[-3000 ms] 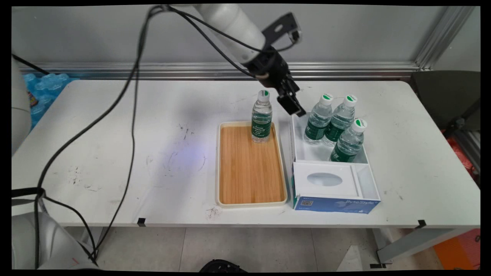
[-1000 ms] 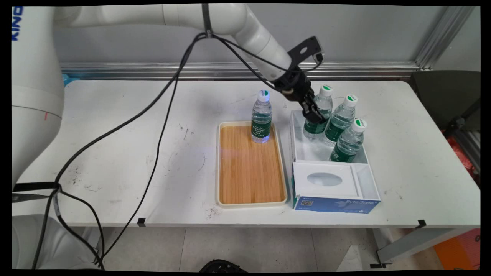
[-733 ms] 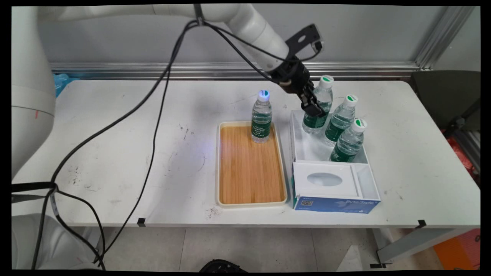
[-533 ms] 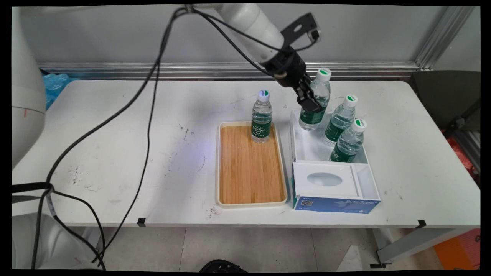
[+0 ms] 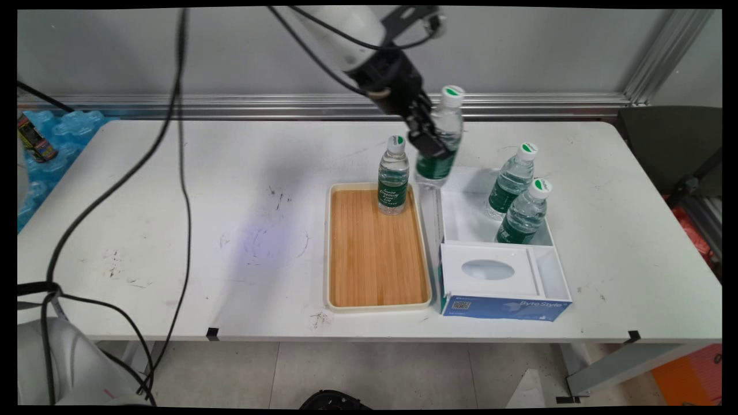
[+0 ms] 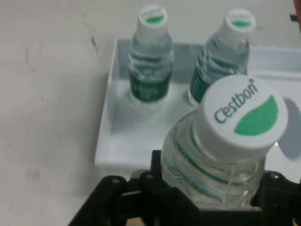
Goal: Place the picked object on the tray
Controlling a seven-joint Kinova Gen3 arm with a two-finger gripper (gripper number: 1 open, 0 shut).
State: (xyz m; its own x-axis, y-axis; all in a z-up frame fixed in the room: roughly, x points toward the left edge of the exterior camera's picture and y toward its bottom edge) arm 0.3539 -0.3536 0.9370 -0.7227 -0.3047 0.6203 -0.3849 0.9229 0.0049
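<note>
Main view, hand lifted bottle from box, now beside tray

A clear plastic water bottle stands at the far end of the bamboo-floored tray. Right of the tray sits the white open box, two plastic bottles inside.

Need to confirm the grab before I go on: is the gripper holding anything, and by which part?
Yes. The gripper is shut on a water bottle, gripping its body below the cap, clear of the table.
</note>
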